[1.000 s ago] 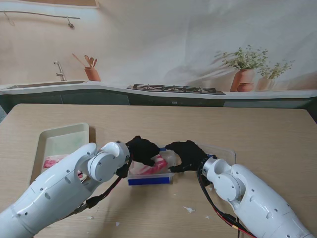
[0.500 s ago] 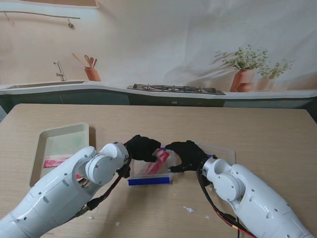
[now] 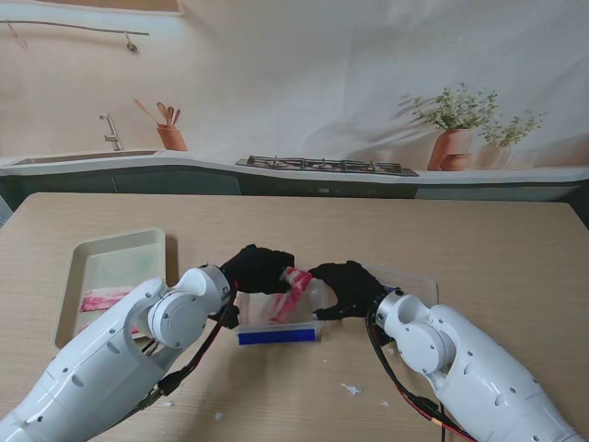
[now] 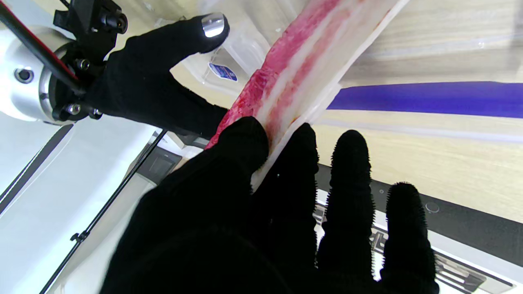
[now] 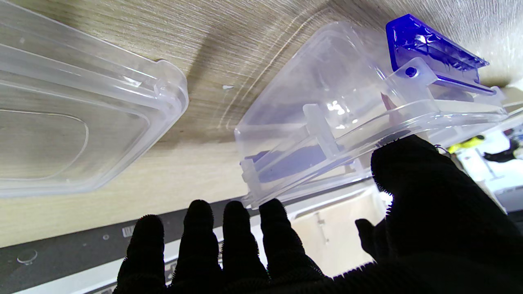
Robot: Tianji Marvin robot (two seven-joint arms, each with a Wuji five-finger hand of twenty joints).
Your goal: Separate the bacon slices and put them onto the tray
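Left hand (image 3: 260, 270): pinching bacon slice (image 3: 287, 299) by its end.
Right hand (image 3: 348, 287): steadying box (image 5: 347, 122).
Slice: limp, greasy; likely tears.

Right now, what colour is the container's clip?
Blue clip, clearest in the right wrist view.

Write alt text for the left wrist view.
A black-gloved left hand pinches a raw bacon slice between thumb and forefinger. The right hand is beside the slice, and the container's blue clip crosses the table behind.
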